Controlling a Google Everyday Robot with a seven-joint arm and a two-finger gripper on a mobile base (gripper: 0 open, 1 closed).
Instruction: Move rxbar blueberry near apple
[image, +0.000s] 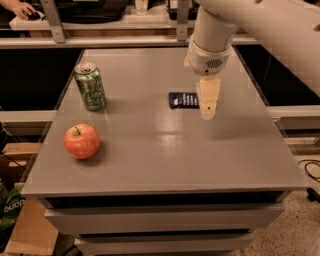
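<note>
The rxbar blueberry (183, 99), a flat dark navy bar with white lettering, lies on the grey table (160, 160) a little right of centre. The apple (81, 141), red-orange with a short stem, sits near the table's front left. My gripper (207, 111) hangs from the white arm and points down just over the bar's right end, partly covering it. It holds nothing that I can see.
A green soda can (90, 86) stands upright at the left of the table, behind the apple. A shelf rail (125, 40) with metal posts runs along the far edge. A cardboard box (27, 230) sits on the floor at the front left.
</note>
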